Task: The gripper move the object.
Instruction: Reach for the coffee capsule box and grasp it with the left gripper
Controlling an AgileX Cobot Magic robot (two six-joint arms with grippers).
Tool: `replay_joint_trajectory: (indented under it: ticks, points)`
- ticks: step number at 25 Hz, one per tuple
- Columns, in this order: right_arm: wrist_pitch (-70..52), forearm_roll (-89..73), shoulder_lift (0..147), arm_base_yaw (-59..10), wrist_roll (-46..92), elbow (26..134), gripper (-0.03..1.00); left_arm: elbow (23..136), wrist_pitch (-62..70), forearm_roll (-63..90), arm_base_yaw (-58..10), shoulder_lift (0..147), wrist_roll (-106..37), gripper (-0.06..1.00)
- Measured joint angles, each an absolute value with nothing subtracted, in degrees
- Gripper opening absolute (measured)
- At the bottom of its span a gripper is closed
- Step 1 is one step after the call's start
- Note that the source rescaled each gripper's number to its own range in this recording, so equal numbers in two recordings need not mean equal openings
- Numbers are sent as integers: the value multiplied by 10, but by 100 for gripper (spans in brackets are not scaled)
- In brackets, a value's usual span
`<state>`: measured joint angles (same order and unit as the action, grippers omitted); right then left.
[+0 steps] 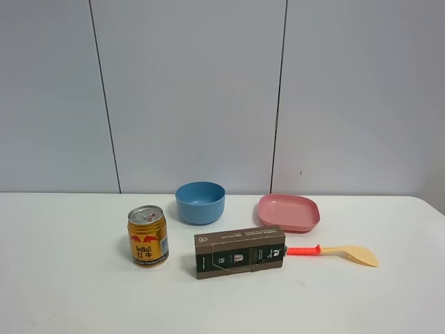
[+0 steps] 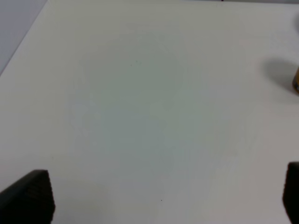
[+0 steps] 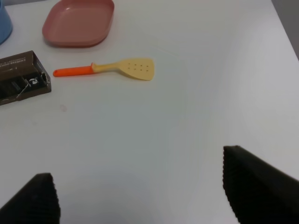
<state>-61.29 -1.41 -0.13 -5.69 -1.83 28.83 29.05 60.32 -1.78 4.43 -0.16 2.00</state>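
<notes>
The object, a long dark brown box [image 1: 240, 252] with a dark green front panel, lies flat near the middle of the white table [image 1: 69, 299]. One end of the box [image 3: 21, 77] shows in the right wrist view, well away from my right gripper [image 3: 140, 186], whose black fingers [image 3: 254, 182] stand wide apart over bare table. My left gripper [image 2: 161, 196] is also open with nothing between its fingers [image 2: 30, 193], above bare tabletop far left of the box. Neither arm shows in the exterior high view.
A gold Red Bull can [image 1: 148, 236] stands left of the box, its edge [image 2: 296, 81] just in the left wrist view. A blue bowl [image 1: 200, 202] and a pink plate [image 1: 288, 212] sit behind the box. A red-handled spatula [image 1: 334, 252] lies right of it.
</notes>
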Motion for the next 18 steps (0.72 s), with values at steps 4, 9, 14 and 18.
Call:
replay_joint_trajectory:
  ticks: [4,9,14,18]
  points:
    - [-613,-14,-1,-57,-18,288,100,290,603,-18,44,-2,20,100]
    - [-613,-14,-1,-57,-18,288,100,290,603,-18,44,-2,20,100]
    - [-613,-14,-1,-57,-18,288,100,290,603,-18,44,-2,20,100]
    - [-613,-14,-1,-57,-18,288,100,290,603,-18,44,-2,20,100]
